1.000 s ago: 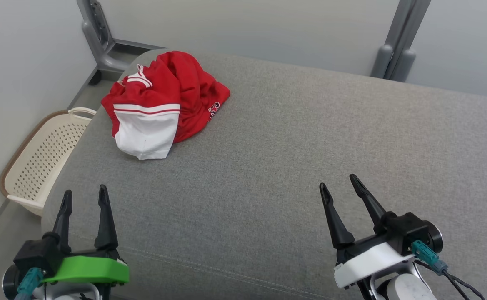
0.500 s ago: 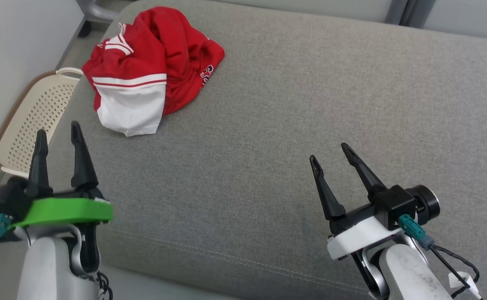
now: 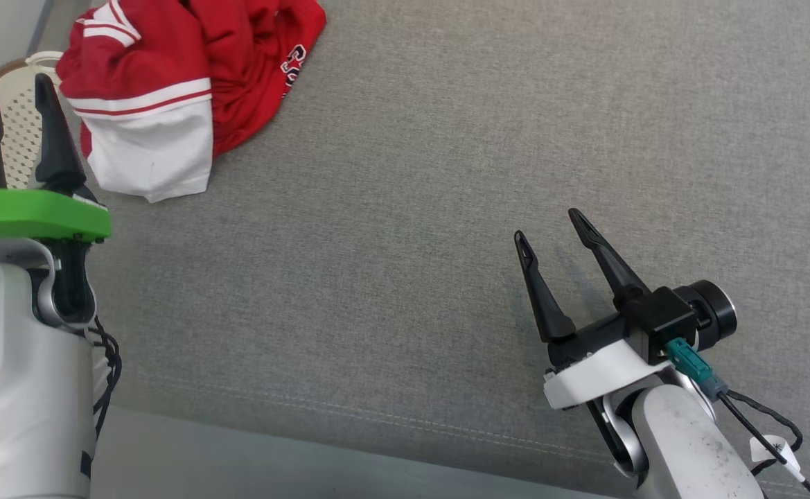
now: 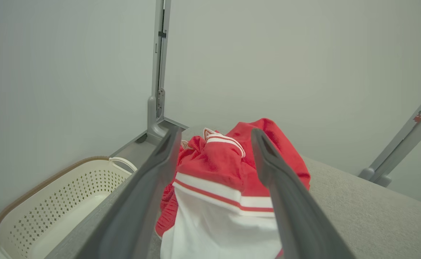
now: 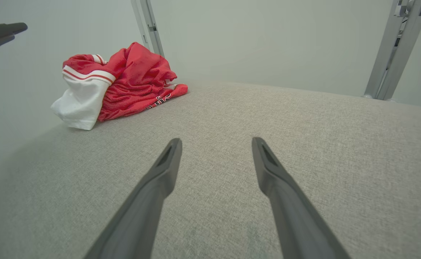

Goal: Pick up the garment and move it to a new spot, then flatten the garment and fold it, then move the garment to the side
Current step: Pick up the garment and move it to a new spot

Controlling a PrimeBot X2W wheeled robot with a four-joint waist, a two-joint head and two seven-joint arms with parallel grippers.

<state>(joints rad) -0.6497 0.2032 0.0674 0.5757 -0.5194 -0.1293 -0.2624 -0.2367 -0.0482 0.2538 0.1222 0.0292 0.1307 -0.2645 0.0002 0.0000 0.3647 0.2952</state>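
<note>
A crumpled red and white garment (image 3: 169,83) is seen lying at the far left corner of a grey cushion (image 3: 446,173), close to its left edge. It is bunched into a heap. A white panel with red stripes is turned toward the robot and red cloth is piled behind it. Some lettering is shown on a red fold at the right, too small to be read.

The left gripper (image 3: 16,87) is held just beside the garment, on its left, with its fingers spread apart. Whether the cloth is touched cannot be told from the head view. In the left wrist view the garment is framed between the two fingers (image 4: 152,180), which are pointed at it, and no cloth is seen pinched.

A cream perforated basket (image 4: 62,201) is set on the floor below the cushion's left edge, against the wall.

The right gripper (image 3: 547,225) is held over bare cushion at the near right, well apart from the garment, its fingers likewise spread and empty.

A grey post (image 5: 394,46) is stood behind the cushion at the far right, and a second post (image 4: 158,72) behind the garment.
</note>
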